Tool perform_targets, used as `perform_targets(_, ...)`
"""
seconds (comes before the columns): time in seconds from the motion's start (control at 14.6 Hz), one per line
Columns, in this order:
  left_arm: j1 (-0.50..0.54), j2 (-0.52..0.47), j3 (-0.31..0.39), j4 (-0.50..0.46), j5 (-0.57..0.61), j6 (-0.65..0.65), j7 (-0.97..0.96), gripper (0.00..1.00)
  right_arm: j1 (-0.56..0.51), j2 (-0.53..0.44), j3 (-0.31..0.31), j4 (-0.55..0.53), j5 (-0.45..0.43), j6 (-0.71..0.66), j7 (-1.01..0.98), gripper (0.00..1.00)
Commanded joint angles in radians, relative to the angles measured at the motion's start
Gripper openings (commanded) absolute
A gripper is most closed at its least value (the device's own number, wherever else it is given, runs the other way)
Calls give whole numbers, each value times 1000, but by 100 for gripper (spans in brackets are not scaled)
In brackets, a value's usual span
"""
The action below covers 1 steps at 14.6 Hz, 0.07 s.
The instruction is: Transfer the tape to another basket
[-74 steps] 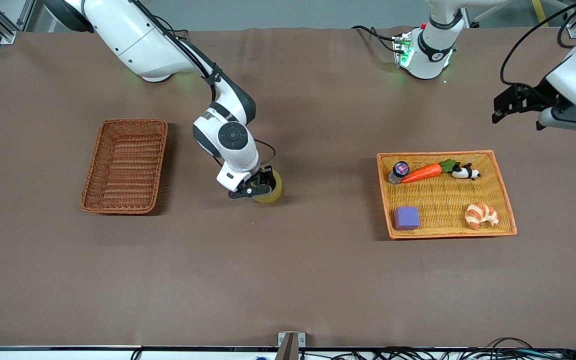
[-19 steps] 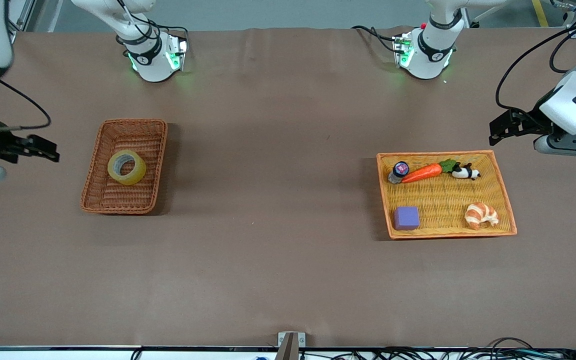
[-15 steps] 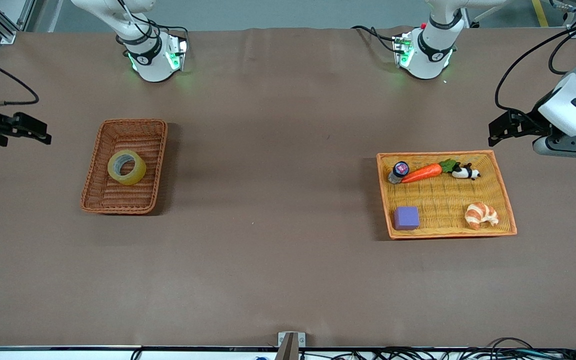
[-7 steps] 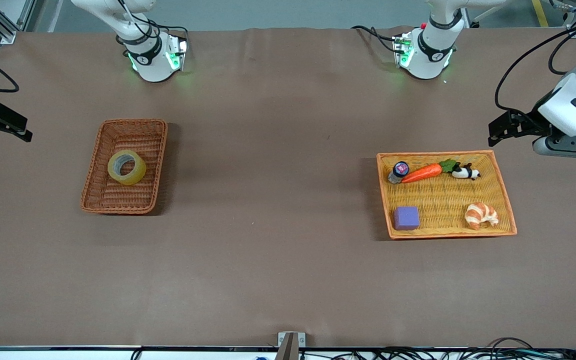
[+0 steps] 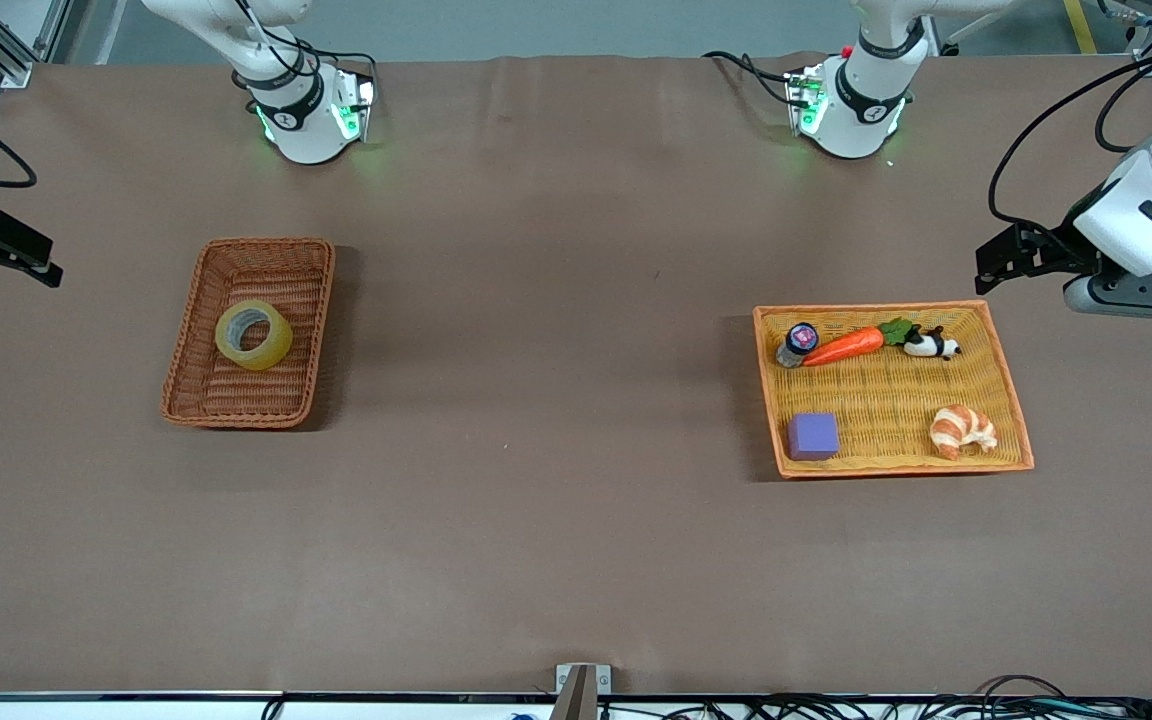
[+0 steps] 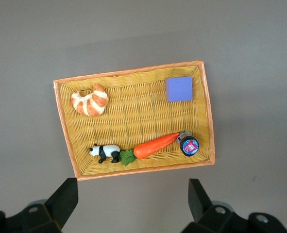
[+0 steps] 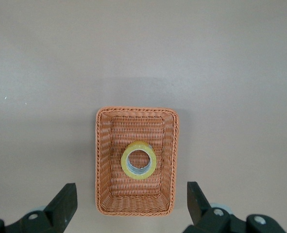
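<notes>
Right gripper (image 5: pixel 11 262) is seen raised over the bare table at the right arm's end, fingers (image 7: pixel 63 204) spread wide, nothing held or touched. The basket (image 5: pixel 198 330) is found near it, toward the table's middle; the tape (image 5: pixel 253 334) lies flat inside it, hole upward, clear of the walls. The table (image 5: pixel 556 420) is brown. Toward the left arm's end an orange-yellow tray (image 5: pixel 1006 380) is noted, holding a small jar (image 5: pixel 797 343), a carrot (image 5: pixel 844 345), a panda figure (image 5: pixel 930 344), a purple block (image 5: pixel 813 436) and a croissant (image 5: pixel 962 430). Left gripper (image 5: pixel 998 262) is seen hanging just off the tray's corner, fingers (image 6: pixel 197 196) spread wide, empty. Cables (image 5: pixel 836 708) are visible along the table edge nearest the camera.
</notes>
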Motion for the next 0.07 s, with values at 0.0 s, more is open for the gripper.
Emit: perform_targets(0.0, -1, 10, -3, 21, 21, -2, 3, 100, -6, -4, 6, -4, -6, 3, 9, 100)
